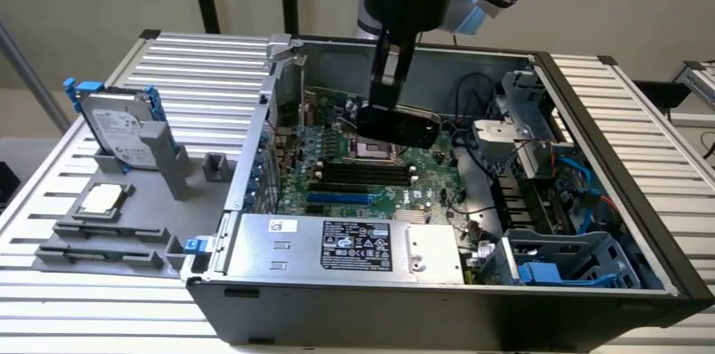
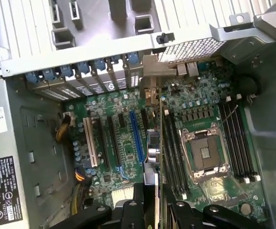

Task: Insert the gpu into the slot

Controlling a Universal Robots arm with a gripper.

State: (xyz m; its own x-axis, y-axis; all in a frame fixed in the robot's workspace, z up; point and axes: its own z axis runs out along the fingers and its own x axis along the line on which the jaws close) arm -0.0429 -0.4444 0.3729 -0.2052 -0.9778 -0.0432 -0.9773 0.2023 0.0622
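Note:
My gripper [image 1: 383,105] hangs inside the open computer case, shut on the gpu [image 1: 398,126], a black glossy card held above the motherboard. In the wrist view the gpu [image 2: 153,151] shows edge-on between my fingers [image 2: 134,206], its metal bracket toward the case's rear wall. The blue slot [image 2: 137,136] runs parallel to the card and just beside it, apart from it. In the exterior view the slot [image 1: 338,198] lies lower on the board, nearer the power supply than the card is.
Black memory strips [image 2: 170,152] and the silver processor socket [image 2: 202,152] lie on the card's other side. A white slot [image 2: 87,140] stands beyond the blue one. The grey power-supply box [image 1: 347,245] borders the board. Cables and drive cages [image 1: 547,195] crowd the exterior view's right.

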